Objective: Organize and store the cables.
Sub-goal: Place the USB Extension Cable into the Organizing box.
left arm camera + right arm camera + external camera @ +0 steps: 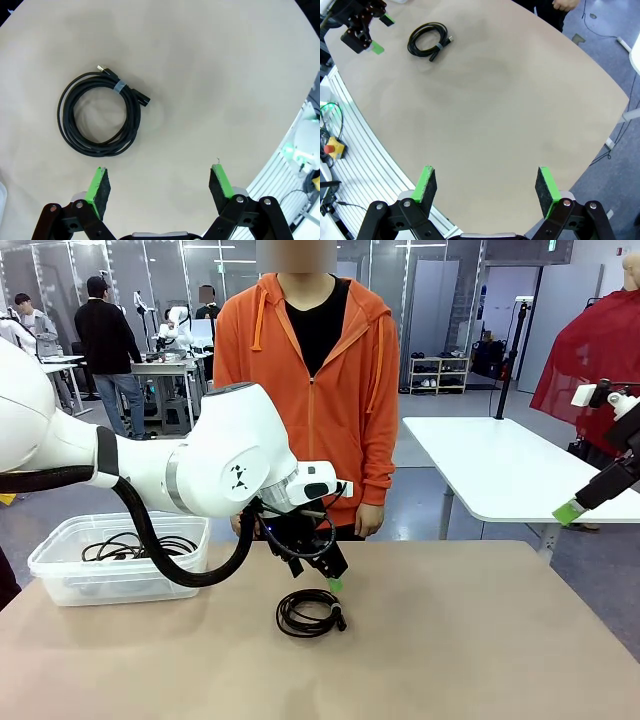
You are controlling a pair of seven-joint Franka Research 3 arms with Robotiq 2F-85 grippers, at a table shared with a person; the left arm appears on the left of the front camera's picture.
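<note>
Cable coil point(99, 114) on tabletop point(480, 640); left hand point(159, 186) open, empty, beside it: centre over coil, pinch several strands.

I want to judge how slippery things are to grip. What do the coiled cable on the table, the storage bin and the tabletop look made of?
Coiled cable: black rubbery or plastic sheath, matte with slight sheen, bound by a pale tape band; metallic-looking tip at one end.
Storage bin: translucent plastic, since the cords inside show through its walls.
Tabletop: smooth beige surface, matte, probably laminate; I cannot be sure.
</note>
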